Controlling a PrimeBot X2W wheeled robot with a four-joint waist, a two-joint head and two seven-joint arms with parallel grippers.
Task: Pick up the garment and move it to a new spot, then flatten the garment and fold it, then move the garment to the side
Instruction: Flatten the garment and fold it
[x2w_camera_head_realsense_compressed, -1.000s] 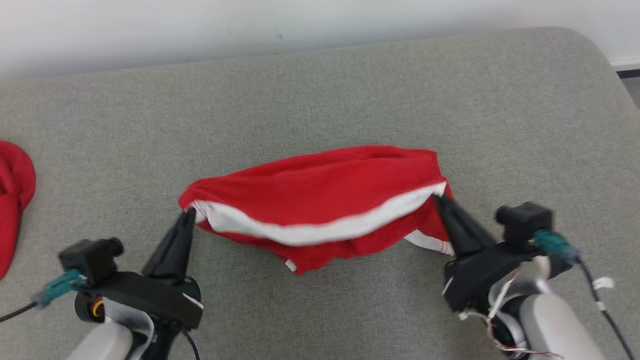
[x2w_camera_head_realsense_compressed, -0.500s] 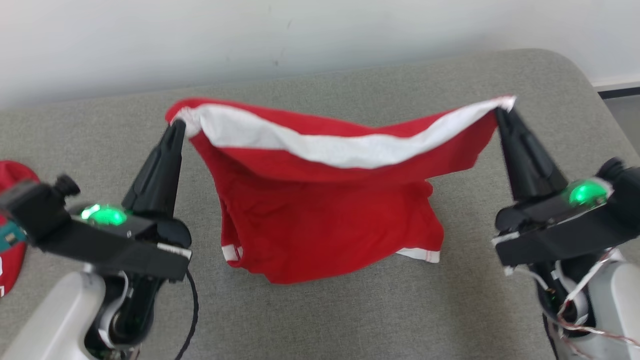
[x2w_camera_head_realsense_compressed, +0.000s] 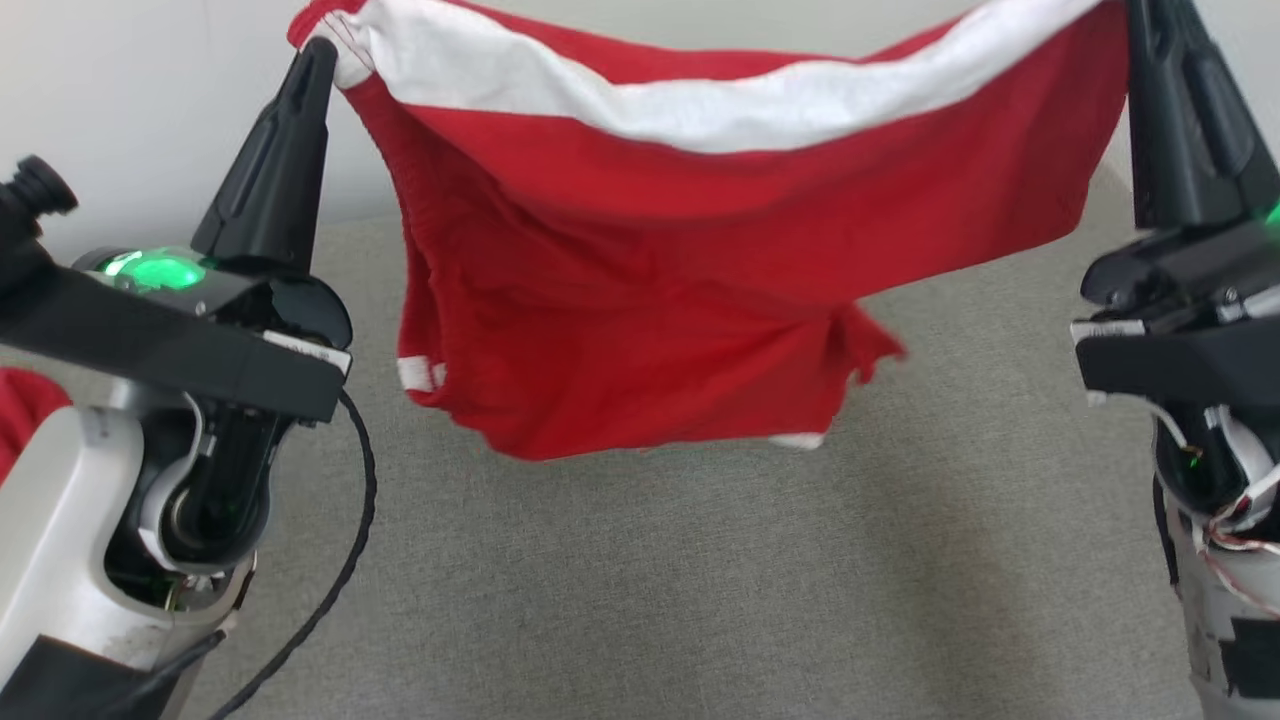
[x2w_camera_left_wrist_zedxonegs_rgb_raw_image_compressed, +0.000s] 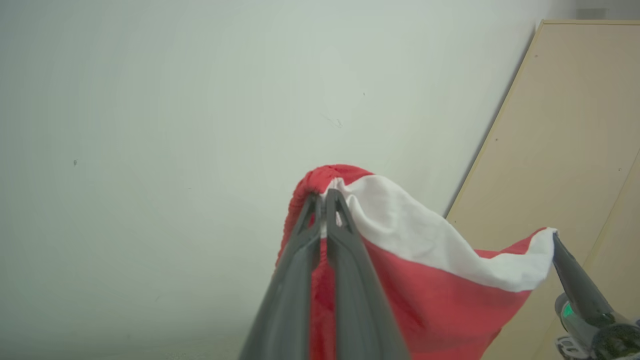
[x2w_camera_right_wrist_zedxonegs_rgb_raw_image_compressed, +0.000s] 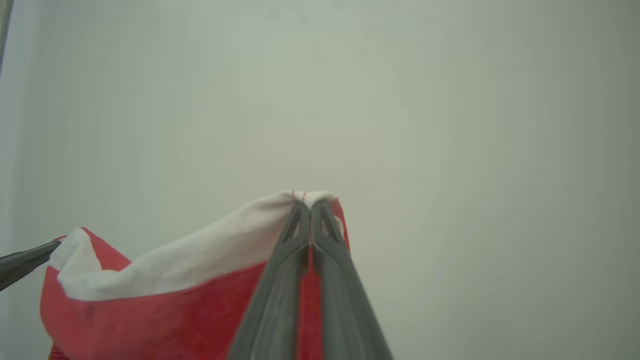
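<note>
The garment is a pair of red shorts with a white waistband, hanging in the air above the grey cushion. My left gripper is shut on the waistband's left corner, and my right gripper is shut on its right corner at the frame's top. The band sags between them. In the left wrist view my left gripper pinches the cloth against a pale wall; the right gripper's finger shows at the far corner. My right gripper clamps the white band in its own wrist view.
Another red cloth lies at the left edge behind my left arm. A pale wall rises behind the cushion. A tan board leans at the right of the left wrist view.
Both grippers have lifted the garment from the cushion up into the air and spread it; it now hangs free. The head camera has also tilted.
</note>
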